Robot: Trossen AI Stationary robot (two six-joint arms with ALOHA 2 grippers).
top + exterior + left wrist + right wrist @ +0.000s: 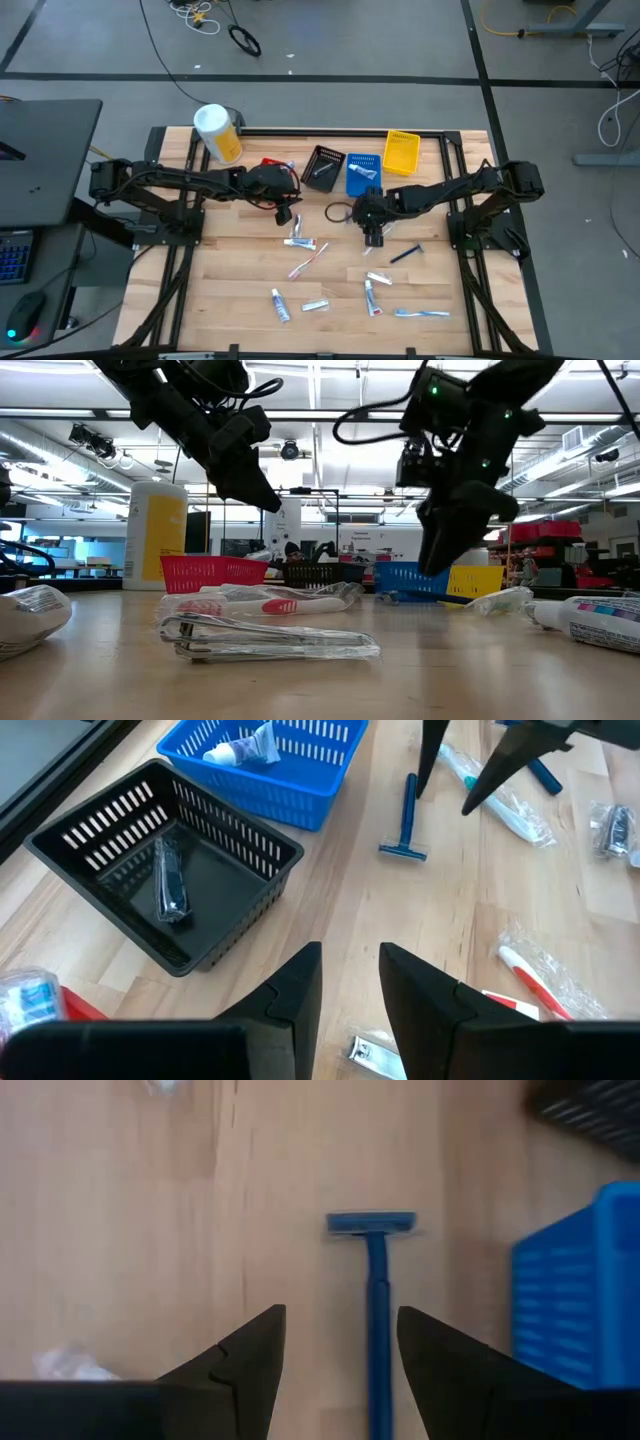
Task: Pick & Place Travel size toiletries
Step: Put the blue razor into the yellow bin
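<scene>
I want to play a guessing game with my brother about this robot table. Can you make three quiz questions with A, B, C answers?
1. Where is the blue razor?
A. Inside a bin
B. On the bare table beside the blue bin
C. Held up in the air

2. How many small bins stand at the back of the table?
A. Two
B. Three
C. Four

3. How are the left gripper and right gripper?
A. Both open, holding nothing
B. Both shut
C. One shut on a toothbrush

Answers:
1 B: the right wrist view shows the razor flat on the wood, next to the blue bin.
2 C: the high view shows a red bin, black bin, blue bin and yellow bin.
3 A: each wrist view shows a gap between the fingers with nothing in it.
</scene>
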